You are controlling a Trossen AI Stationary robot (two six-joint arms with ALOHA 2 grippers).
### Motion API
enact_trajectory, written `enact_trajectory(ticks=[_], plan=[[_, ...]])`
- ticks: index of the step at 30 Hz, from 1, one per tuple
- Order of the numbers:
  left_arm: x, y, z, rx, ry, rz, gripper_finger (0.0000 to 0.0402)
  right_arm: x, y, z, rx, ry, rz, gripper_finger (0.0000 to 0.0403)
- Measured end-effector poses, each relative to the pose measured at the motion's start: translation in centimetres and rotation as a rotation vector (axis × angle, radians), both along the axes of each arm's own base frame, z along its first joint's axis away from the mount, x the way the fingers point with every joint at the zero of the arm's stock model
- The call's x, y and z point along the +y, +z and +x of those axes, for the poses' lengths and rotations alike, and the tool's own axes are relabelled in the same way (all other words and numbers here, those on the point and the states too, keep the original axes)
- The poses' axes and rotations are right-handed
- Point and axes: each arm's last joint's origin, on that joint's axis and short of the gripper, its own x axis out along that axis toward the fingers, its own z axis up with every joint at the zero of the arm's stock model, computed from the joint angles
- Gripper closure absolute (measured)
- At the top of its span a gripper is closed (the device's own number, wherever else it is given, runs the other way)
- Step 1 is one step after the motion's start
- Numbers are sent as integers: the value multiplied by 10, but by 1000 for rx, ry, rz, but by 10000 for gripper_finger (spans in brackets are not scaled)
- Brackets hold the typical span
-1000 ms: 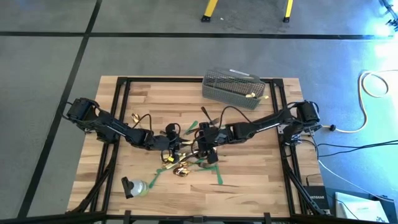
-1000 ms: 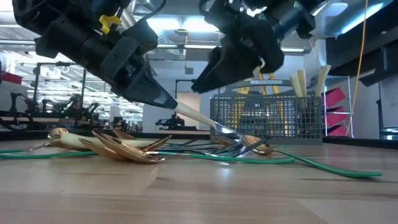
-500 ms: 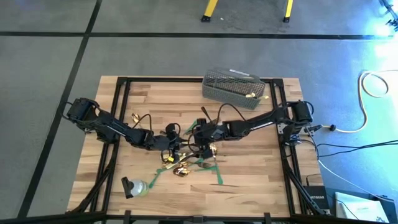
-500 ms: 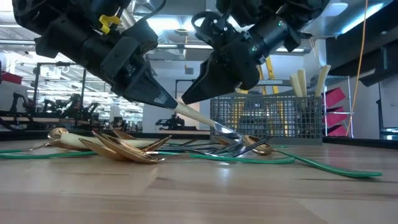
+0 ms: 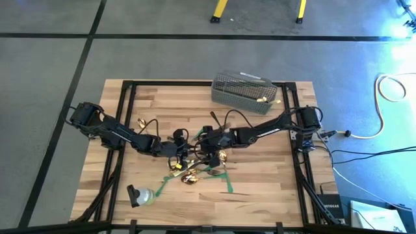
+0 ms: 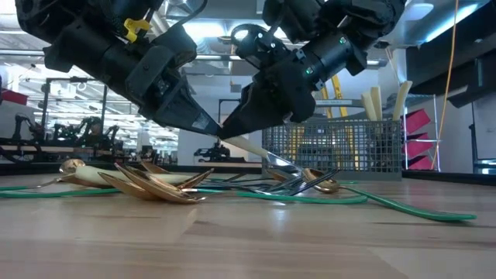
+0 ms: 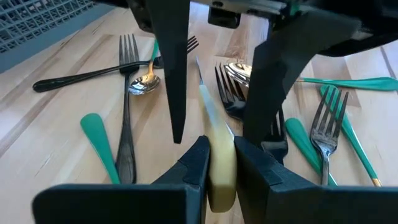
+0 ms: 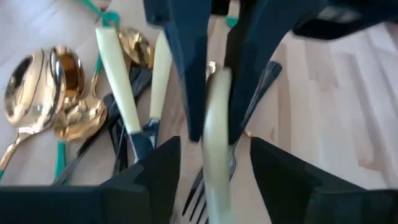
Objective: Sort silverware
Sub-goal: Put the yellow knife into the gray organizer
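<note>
At table centre, I have both arms meeting over the silverware pile (image 5: 198, 170). My left gripper (image 7: 216, 163) is clamped on a cream-handled knife (image 7: 214, 143); the handle sits pinched between its two fingers, and the blade points away toward the forks (image 7: 230, 93). In the low view the knife (image 6: 246, 147) slopes down from the left gripper's tip, its blade end reaching the heap.

My right gripper (image 8: 208, 165) comes in from three o'clock with its fingers apart, one on each side of that same cream handle (image 8: 214, 134), not yet touching it as far as I can see. In the low view the two gripper tips meet just above the handle.

Below them lie gold spoons (image 8: 59, 93), dark forks, more cream-handled knives (image 8: 121, 99) and green-handled cutlery, all on the wooden table (image 5: 260, 175). At one o'clock stands the wire mesh basket (image 5: 244, 91), with some cutlery standing in it.
</note>
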Motion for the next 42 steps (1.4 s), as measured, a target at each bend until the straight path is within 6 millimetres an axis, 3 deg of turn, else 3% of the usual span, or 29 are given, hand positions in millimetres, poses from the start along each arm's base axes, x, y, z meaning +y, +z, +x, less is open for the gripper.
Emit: enact_trajectory(ticks=[9, 22, 30, 33, 37, 42], plan=[[-1, 0, 0, -2, -5, -2, 364, 0, -2, -1, 26, 14, 16, 344], [-1, 1, 0, -10, -13, -2, 361, 1, -2, -2, 27, 27, 17, 375], [-4, 9, 2, -63, -53, 21, 286, 2, 0, -3, 38, 40, 46, 379], [-6, 26, 0, -148, -70, 45, 249, 1, 4, -6, 49, 37, 49, 379], [-8, 57, -8, -273, -87, 89, 209, 1, 27, -12, 17, 31, 45, 379], [-11, 86, -23, -383, -96, 110, 189, -2, 83, -30, -130, 25, 3, 379]])
